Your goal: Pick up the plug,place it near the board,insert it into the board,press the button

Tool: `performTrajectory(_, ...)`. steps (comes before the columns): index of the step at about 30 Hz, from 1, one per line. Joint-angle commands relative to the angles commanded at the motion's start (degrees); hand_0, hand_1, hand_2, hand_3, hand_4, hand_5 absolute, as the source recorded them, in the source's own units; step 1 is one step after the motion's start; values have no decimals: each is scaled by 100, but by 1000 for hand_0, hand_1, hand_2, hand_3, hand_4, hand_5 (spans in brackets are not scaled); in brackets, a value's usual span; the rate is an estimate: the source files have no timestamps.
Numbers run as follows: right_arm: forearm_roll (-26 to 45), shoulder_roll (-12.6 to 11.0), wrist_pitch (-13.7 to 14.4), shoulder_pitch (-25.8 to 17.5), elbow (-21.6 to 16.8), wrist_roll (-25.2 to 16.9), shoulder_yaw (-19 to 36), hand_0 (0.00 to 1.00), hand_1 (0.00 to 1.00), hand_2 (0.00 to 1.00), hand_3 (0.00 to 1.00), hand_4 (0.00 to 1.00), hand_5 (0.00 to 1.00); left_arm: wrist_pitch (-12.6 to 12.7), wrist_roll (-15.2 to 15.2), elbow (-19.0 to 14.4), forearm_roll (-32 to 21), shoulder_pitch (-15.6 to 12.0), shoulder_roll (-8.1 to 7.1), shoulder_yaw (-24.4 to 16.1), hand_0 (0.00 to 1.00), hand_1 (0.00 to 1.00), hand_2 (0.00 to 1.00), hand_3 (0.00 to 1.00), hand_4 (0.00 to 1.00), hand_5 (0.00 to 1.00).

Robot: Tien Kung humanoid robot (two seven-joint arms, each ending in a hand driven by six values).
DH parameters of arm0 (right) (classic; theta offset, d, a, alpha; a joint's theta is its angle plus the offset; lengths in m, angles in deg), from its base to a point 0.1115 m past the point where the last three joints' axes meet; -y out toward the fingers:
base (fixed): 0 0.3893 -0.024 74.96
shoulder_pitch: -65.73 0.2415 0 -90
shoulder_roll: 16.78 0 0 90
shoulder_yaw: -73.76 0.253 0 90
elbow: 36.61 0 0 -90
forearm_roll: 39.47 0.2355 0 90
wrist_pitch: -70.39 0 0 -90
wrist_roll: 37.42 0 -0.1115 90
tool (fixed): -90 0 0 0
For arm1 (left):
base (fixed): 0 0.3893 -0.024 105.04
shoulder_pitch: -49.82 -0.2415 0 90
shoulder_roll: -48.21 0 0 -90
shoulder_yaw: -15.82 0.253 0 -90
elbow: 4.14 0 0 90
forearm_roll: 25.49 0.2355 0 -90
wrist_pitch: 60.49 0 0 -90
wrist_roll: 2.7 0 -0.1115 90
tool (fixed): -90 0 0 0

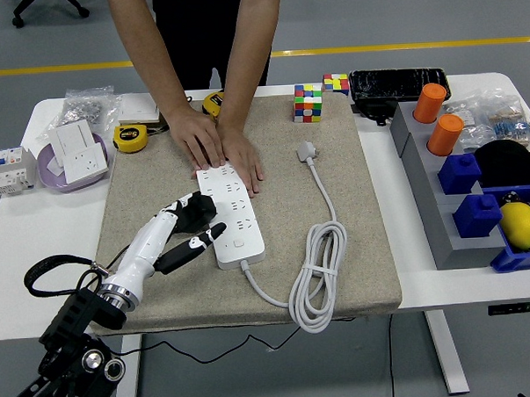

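A white power strip (pixel 231 215) lies on the beige mat (pixel 248 208), its cable coiled at the right (pixel 317 271) and ending in a white plug (pixel 307 150) lying free on the mat. A person's two hands (pixel 217 148) press flat on the strip's far end. My left hand (pixel 194 226) sits at the strip's left edge near its near end, fingers loosely curled and holding nothing, one fingertip touching the strip's side. My right hand is out of view.
Rubik's cubes (pixel 308 102) and a black case (pixel 397 84) stand behind the mat. Grey trays with orange cylinders (pixel 444 133), blue blocks (pixel 476 214) and a lemon (pixel 520 224) fill the right. Tape measures (pixel 131 137), wall sockets (pixel 77 154) and a breaker (pixel 9 169) lie at the left.
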Motion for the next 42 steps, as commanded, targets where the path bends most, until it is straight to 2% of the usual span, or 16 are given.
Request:
performTrajectory(12,2,-3,-3,11,0,2,-14,966,895,857,878,998,957,-57,-24,237,-1,211,-25,227,998,998,998,957,998,998)
performTrajectory(26,0,-16,-4,0,0,5,-76,964,895,857,877,998,956,-100,-100,258,196,412,-108,488,998,998,997,951,998,998)
performTrajectory(37,-18,-20,0,12,0,3,-75,966,895,857,877,998,957,-218,-273,246,849,726,-260,680,998,998,994,947,998,998)
performTrajectory(42,-40,-18,2,11,0,6,-57,965,895,857,877,998,956,-260,-352,219,1055,770,-272,708,998,998,989,947,998,998)
